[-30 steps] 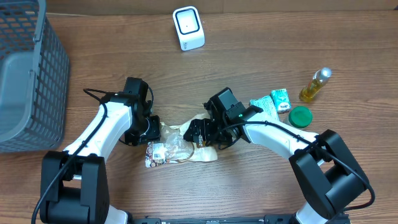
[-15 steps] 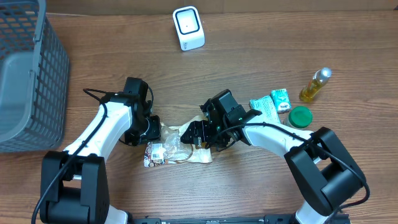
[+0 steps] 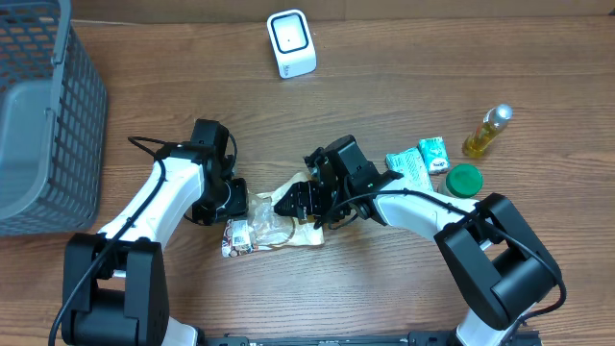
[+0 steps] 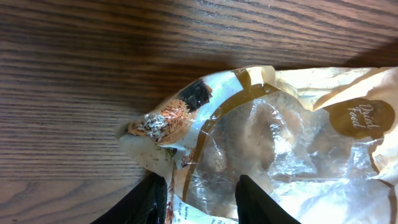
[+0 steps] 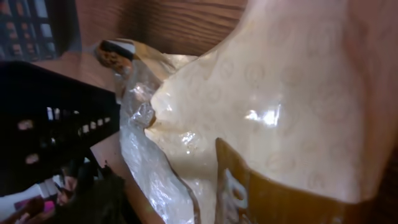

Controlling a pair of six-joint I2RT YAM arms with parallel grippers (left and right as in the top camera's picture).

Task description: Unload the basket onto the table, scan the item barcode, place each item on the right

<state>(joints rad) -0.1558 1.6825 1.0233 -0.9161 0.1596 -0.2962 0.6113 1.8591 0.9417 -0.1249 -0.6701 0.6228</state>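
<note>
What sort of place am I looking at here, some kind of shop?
Probably a mock shop checkout on a wooden table: a white barcode scanner, a grey mesh basket, and groceries such as a dried-food bag.

The packet [image 3: 271,229] lies on the worktop [image 3: 384,58] between the left claw [image 3: 244,206] and the right claw [image 3: 289,204]. Beyond the right claw, well apart, stands the scanner [image 3: 291,43]. Right of it lie small packs [image 3: 434,154], a lid [image 3: 464,180] and a bottle [image 3: 487,132]. Far left of the left claw sits the basket [image 3: 82,106].
</note>
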